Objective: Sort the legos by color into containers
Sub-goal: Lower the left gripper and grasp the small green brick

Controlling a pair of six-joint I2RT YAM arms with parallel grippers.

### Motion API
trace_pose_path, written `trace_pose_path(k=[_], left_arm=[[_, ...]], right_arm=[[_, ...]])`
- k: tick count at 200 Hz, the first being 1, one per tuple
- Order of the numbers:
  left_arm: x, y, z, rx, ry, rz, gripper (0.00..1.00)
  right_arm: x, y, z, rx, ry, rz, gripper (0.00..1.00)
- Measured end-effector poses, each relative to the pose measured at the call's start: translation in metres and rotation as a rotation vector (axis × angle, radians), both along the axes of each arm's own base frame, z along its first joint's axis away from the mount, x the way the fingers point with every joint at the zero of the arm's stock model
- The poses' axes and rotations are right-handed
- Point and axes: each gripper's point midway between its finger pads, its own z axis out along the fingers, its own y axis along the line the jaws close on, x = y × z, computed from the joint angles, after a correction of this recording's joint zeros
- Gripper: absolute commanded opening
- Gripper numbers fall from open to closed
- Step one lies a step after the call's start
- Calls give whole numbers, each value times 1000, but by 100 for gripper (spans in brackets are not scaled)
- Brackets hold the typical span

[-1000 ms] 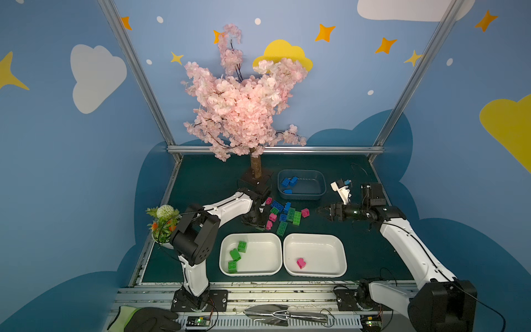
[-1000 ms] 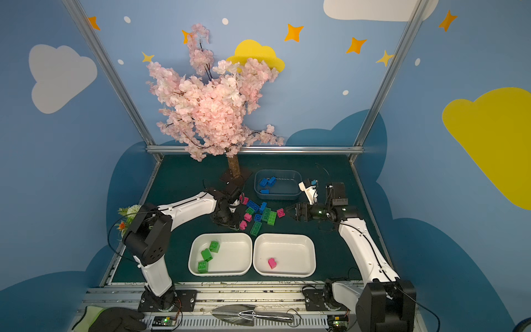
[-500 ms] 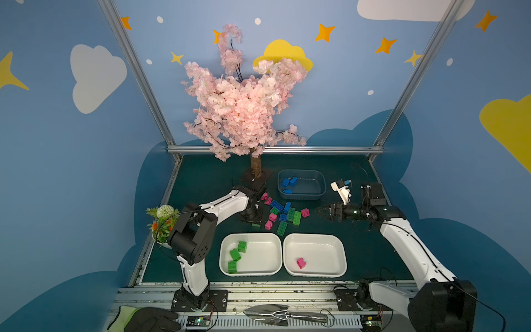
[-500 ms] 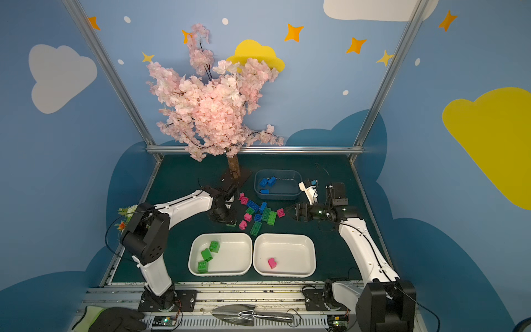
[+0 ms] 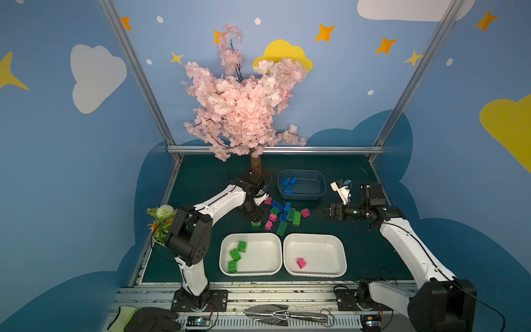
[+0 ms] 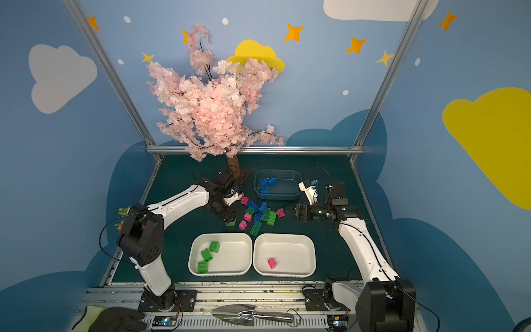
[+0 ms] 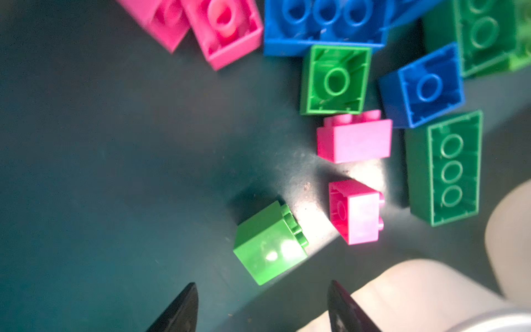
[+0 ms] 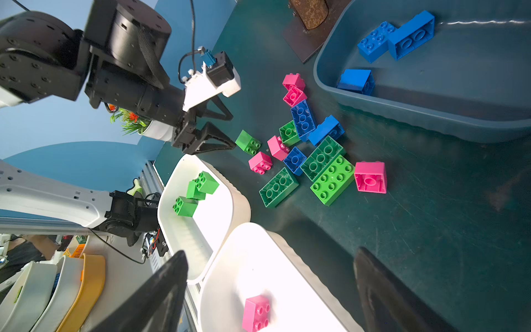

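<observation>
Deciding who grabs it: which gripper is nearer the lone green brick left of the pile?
Left. Left gripper hangs open right by the green brick; right gripper sits across the pile from it.

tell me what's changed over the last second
Only the left arm moved: its elbow swung slightly outward. The left gripper has its jaws apart, with a small green brick lying just beyond their tips, not gripped. Nothing was visibly picked up or dropped. Unchanged: the right gripper, open beside the pile; three green bricks in one white tray, one pink brick in the other tray, blue ones in the tub.
</observation>
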Motion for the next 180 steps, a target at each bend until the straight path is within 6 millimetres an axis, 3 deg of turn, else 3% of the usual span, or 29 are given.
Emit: trace_pose_path(k=[32,102,157,180], left_arm=[[4,0,-3,-22,-19,-223,70],[0,-14,-40,-42,50,-522,64],[-1,-14,-52,-29,61,-592,46],[-1,-14,-55,-28,63,-598,32]], right_arm=[[0,0,-1,-2,1,1,89],[-1,0,-2,-4,9,1,89],[-2,0,-3,-4,15,1,89],[-2,0,-3,-5,17,1,89]])
